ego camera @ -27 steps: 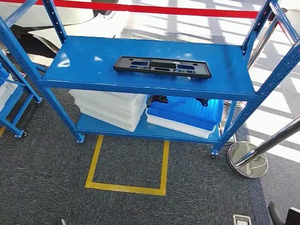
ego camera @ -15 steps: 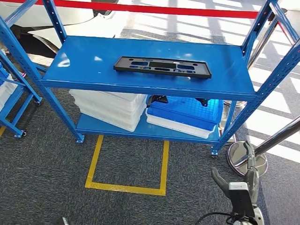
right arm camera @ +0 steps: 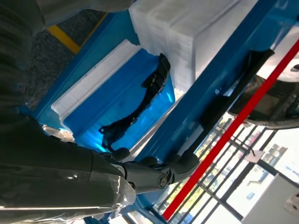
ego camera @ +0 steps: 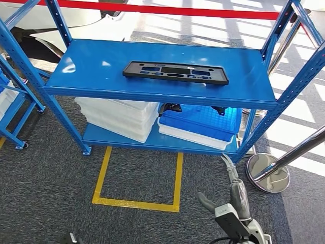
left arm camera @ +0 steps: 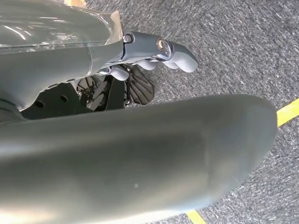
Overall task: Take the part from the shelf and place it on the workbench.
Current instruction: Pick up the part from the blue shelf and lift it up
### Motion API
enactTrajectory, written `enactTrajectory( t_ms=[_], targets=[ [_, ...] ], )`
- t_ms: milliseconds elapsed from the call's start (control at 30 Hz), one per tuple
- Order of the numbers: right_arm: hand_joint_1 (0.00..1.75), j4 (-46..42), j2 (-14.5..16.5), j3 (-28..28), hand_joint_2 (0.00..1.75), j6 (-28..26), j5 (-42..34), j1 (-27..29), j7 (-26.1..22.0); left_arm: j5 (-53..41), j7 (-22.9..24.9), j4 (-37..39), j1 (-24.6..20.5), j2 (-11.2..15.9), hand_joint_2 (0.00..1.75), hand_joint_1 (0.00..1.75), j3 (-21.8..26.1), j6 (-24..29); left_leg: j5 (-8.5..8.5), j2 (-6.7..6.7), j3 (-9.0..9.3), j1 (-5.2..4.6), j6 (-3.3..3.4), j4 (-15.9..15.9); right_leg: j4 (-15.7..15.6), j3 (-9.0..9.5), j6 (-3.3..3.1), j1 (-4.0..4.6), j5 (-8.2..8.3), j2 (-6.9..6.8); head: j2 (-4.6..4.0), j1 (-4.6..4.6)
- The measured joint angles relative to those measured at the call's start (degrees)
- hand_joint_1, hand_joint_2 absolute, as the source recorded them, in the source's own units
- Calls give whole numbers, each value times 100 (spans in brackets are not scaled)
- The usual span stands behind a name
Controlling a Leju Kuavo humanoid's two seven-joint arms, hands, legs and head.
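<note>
Shelving in blue metal [ego camera: 96, 66] fills the upper half of the head view, and the part [ego camera: 175, 72], a long flat black plate with cut-outs, lies flat on the top shelf, a little right of the frame's centre and running left to right. Nothing touches it. On the lower shelf, stacked white trays [ego camera: 119, 118] sit at the left and a blue tray [ego camera: 201, 122] rests on a white one at the right, with a second dark part [ego camera: 170, 108] lying in it near its rear edge. The right wrist view shows that same curved black piece [right arm camera: 141, 100] resting in the blue tray, left of the frame's centre. A yellow taped square [ego camera: 138, 178] marks the grey carpet below the shelving, in the lower middle of the head view. A red barrier strip [ego camera: 191, 10] crosses the top of the frame, and a chrome post base [ego camera: 268, 175] sits at the right edge

The right hand [ego camera: 231, 203] rises into the lower right of the head view, below the level of the lower shelf and well apart from the part. Its fingers [ego camera: 228, 165] point up towards the shelving, the thumb sticks out to the left, and it holds nothing. In the right wrist view the right hand's fingers [right arm camera: 176, 165] stretch out towards the blue frame, apart and empty

The left hand [left arm camera: 155, 51] shows in the left wrist view over grey carpet, its pale fingertips [left arm camera: 183, 60] extended and free of any object
</note>
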Motion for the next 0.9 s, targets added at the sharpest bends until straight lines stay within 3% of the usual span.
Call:
enactTrajectory(
  t_ms=[667,733,833,900],
  targets=[
    [0,-65,-217,374,175,-268,227,155,114,0,-2,31,-4,0,0,0,-90,-110,-5,0,1,-52,9,11,-7,-1,17,-45,8,-2,1,0],
    [0,-89,-223,382,175,-297,248,169,114,0,-2,31,-5,0,0,0,-92,-115,-12,0,-3,-69,34,-2,-7,2,51,-63,25,-2,0,0],
    [0,-162,-244,395,175,-362,313,178,116,0,-1,31,-10,-5,0,0,-105,-121,6,4,58,-38,122,-97,96,-16,125,-75,26,-6,-1,1],
    [0,-216,-265,401,175,-393,354,174,116,0,1,31,-17,-12,0,0,-125,-126,24,8,122,1,153,-140,479,-205,155,-84,-183,-10,-1,8]
  ],
)
